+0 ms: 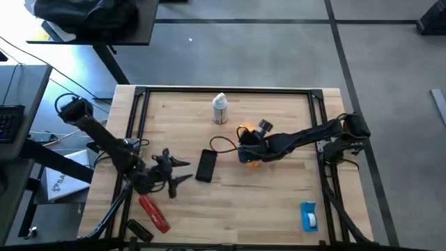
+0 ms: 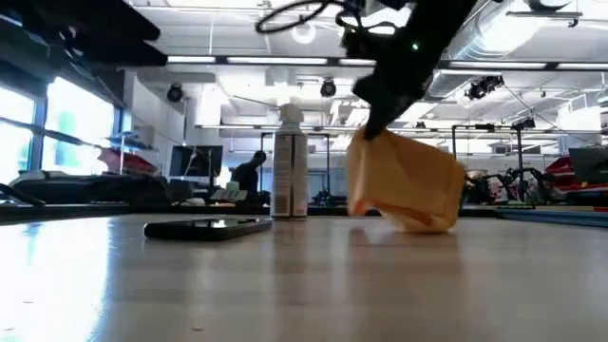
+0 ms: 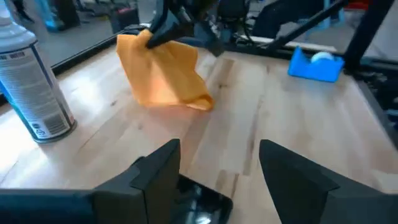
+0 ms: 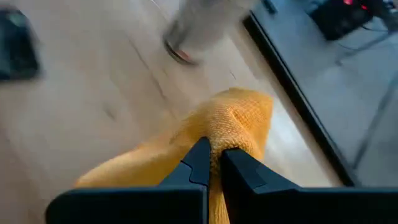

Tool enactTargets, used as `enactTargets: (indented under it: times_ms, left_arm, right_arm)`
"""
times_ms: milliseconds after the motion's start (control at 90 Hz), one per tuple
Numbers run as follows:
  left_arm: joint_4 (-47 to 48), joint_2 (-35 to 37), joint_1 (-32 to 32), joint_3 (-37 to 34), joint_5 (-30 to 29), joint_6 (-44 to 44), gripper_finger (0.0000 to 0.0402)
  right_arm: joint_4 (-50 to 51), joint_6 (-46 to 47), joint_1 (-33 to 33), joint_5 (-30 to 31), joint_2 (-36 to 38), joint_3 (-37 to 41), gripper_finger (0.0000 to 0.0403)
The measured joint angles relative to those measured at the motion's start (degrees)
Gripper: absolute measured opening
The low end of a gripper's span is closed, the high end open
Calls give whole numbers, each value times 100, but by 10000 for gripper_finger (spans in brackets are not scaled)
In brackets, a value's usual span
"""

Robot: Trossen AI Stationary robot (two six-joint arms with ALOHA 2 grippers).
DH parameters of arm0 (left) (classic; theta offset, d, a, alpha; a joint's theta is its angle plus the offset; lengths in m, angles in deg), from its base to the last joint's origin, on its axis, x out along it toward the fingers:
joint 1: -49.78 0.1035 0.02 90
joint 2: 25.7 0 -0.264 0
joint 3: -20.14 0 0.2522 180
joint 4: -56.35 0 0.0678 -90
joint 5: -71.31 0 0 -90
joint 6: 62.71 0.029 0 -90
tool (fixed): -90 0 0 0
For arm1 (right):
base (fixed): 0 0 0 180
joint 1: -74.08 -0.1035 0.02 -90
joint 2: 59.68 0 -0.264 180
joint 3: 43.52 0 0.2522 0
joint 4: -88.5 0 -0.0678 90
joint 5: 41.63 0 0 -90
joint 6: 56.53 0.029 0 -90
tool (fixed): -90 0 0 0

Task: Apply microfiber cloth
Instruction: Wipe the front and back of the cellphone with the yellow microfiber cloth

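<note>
Seen from above, a wooden table (image 1: 279, 209) holds everything. Your right gripper (image 4: 214, 163) sits near the table's centre, its two dark fingers pinched together on a fold of the microfiber cloth (image 3: 163, 71), so the bright orange fabric hangs from that pinch. The low view shows the cloth draped down with its bottom edge resting on the wood, which suggests you are holding it by the top so the loose part can be dragged or pressed onto a surface.

A dark phone (image 1: 206, 166) lies flat at about 9 o'clock from the cloth, close by but not touching; it is the likely thing to be wiped. A white spray can (image 1: 220, 109) stands upright at roughly 11 o'clock from the cloth, near the table's far edge.

Your left gripper (image 1: 169, 169) waits at 9 o'clock of the phone, fingers spread apart and holding nothing, pointing toward the phone and cloth.

A red oblong object (image 1: 154, 213) lies at the table's 7 o'clock, and a blue-and-white item (image 1: 309, 216) at its 5 o'clock, both well apart from the work
</note>
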Motion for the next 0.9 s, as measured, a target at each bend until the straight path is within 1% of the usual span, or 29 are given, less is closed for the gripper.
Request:
enactTargets:
  times_ms: [56,122,189,244,289,344,444,511,556,644,700,744,900]
  left_arm:
    - [242,282,156,0,261,68,177]
    - [395,564,365,-2,528,228,164]
    - [346,802,586,-54,747,510,151]
    - [34,978,756,-213,926,942,139]
    - [-424,1101,904,-417,1130,1389,129]
    - [-1246,1263,1083,-739,1594,1900,114]
    - [-2969,1484,1480,-1484,2601,2252,83]
    - [-3921,1633,1758,-2033,3031,2302,62]
    - [-4428,1678,1950,-2350,3100,2290,47]
    - [-5272,1776,2343,-2927,2994,2091,20]
    - [-5355,1780,2558,-2904,2857,2025,7]
    - [-5353,1843,2704,-2908,2855,2018,3]
    - [-5353,1910,3225,-2908,2999,1856,8]
  right_arm:
    - [133,-24,156,-52,2,20,0]
    - [-103,-223,354,-197,104,232,0]
    - [-665,-530,577,-600,334,645,0]
    - [-1339,-740,795,-1043,662,1110,0]
    - [-1853,-820,969,-1346,947,1536,0]
    - [-2465,-827,1177,-1593,1344,2081,0]
    - [-3473,-631,1432,-1601,2115,2944,0]
    - [-4274,-624,1547,-1615,2479,3409,0]
    - [-4876,-802,1593,-1680,2628,3695,0]
    - [-5986,-1287,1661,-2102,2703,4039,0]
    - [-6499,-1499,1696,-2467,2657,4153,0]
    - [-6750,-1639,1717,-2727,2561,4195,0]
    - [-7401,-1989,1728,-3295,2044,4120,2]
